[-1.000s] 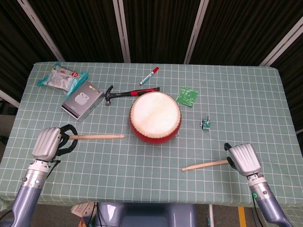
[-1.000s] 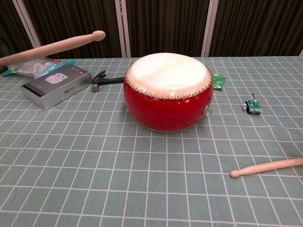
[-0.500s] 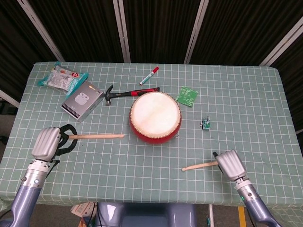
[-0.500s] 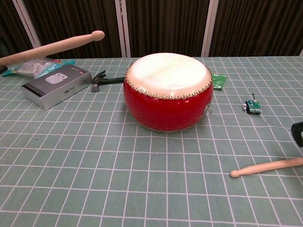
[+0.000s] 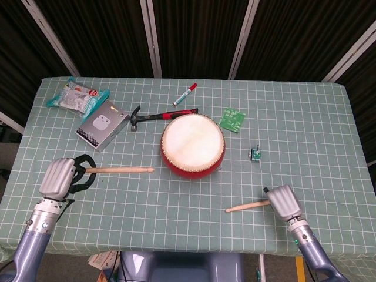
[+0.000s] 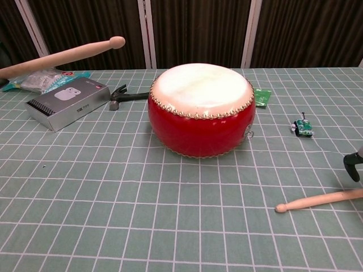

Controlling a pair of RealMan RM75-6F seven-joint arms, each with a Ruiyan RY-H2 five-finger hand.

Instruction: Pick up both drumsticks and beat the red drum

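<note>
The red drum [image 5: 192, 145] with its pale skin stands mid-table, also central in the chest view as the drum [image 6: 201, 110]. My left hand [image 5: 59, 179] grips one drumstick [image 5: 120, 170] by its handle; in the chest view this drumstick [image 6: 62, 56] hangs in the air, tip pointing right. The second drumstick [image 5: 247, 206] lies flat on the cloth, tip toward the drum. My right hand [image 5: 283, 201] hovers over its handle end and hides it. In the chest view a dark finger [image 6: 353, 167] hangs just above that drumstick [image 6: 317, 200], not closed on it.
Behind the drum lie a hammer [image 5: 158, 116], a red marker [image 5: 185, 94] and a green packet. A grey box [image 5: 102, 125] and a snack bag [image 5: 76, 97] sit at the far left. A small green gadget [image 5: 255, 154] stands right of the drum.
My right hand has come down over the handle end of the lying drumstick, and its finger has dropped lower. The left hand and its stick have not moved.
</note>
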